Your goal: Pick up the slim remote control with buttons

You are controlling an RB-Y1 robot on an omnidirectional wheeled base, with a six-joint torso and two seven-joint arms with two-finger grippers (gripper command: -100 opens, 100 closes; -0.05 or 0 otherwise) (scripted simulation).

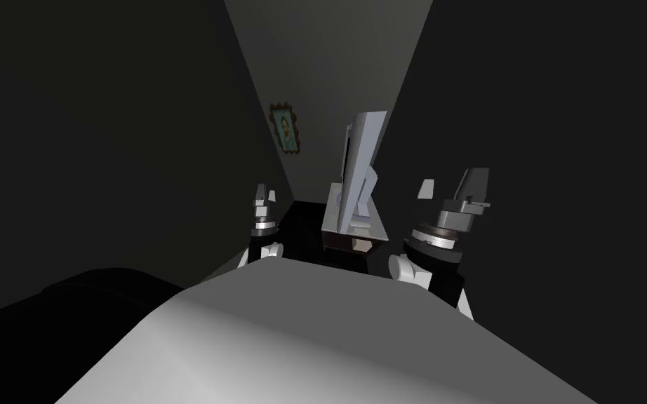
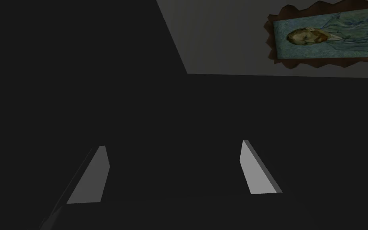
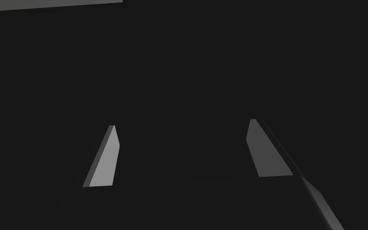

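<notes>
Dim walls; television between left gripper and right gripper (both spread, empty).

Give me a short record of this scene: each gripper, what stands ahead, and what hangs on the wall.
left gripper: open, holding nothing, raised to one side of the cabinet
right gripper: open, holding nothing, raised to the other side
ahead: light grey flat screen, upright on its foot, on a dark cabinet with a pale top
wall: framed portrait in a dark, wavy-edged frame
light: dim
</notes>
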